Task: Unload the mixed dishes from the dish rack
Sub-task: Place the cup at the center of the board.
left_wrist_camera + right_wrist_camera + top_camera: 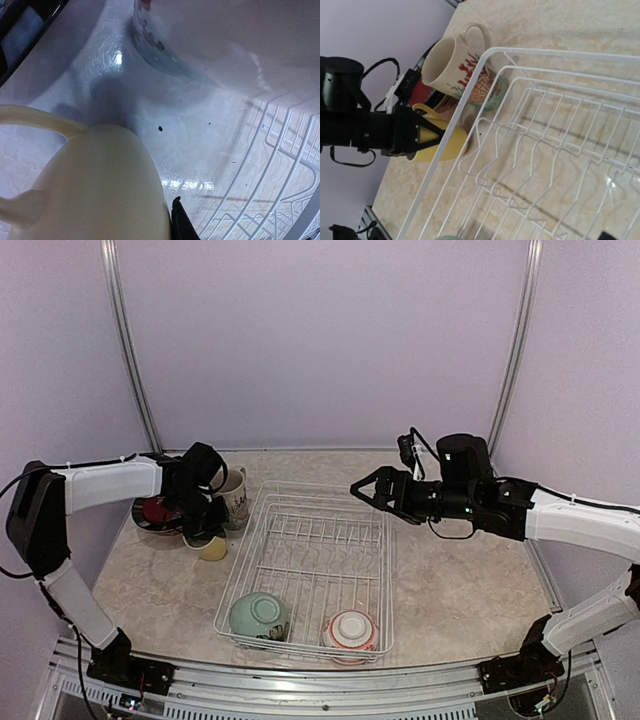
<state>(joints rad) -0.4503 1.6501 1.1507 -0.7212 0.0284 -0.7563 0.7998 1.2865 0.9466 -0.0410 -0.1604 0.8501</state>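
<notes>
Your left gripper (424, 133) is clamped on the yellow cup (444, 146) just outside the 9 o'clock wall of the dish rack (237, 560). The cup is low over the table (450, 590), with the tall patterned mug (236, 497) close at its 12 o'clock. Your right gripper (362, 489) hangs empty with its jaws spread over the rack's 1 o'clock corner. The pale-green bowl (259, 615) and the red-and-white bowl (350, 630) wait at the rack's 6 o'clock end.

If you let go while the cup leans, it may roll into the rack wire or knock the mug. A careless pull-back could snag the handle or push the mug into the plates (155, 512) at its 9 o'clock.

You cannot tell whether the cup's base sits flat. It fills the lower left of the left wrist view, where only one dark fingertip (180, 220) shows. The arm hides most of the plates, and the right wrist view shows almost nothing of its own fingers.
</notes>
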